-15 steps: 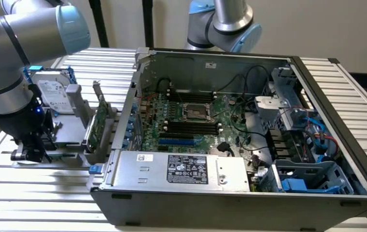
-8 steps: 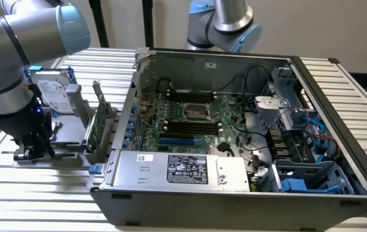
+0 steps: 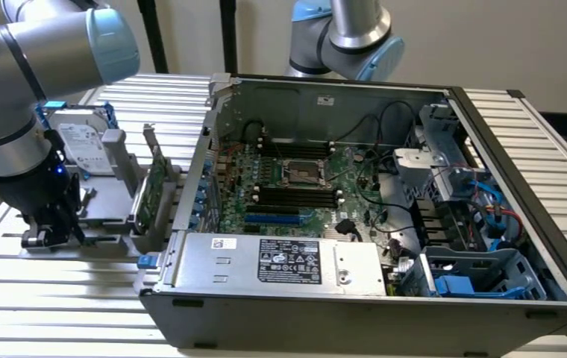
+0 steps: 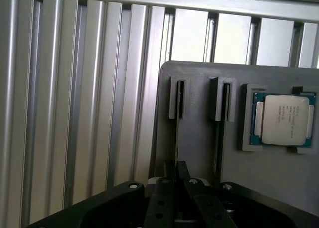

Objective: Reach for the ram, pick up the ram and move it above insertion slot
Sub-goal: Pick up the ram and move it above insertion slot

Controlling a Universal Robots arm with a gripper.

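The tool pinches the thin, edge-on ram standing in the grey holder on the bench.

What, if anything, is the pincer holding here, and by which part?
The pincer appears shut on the thin, dark, edge-on ram stick standing in the grey plastic holder's slot, pinching its top edge.

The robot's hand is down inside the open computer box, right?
No. The hand is not inside the open computer box. It is down at the grey holder, which stands outside the box, toward the exterior view's left. The exterior view shows this.
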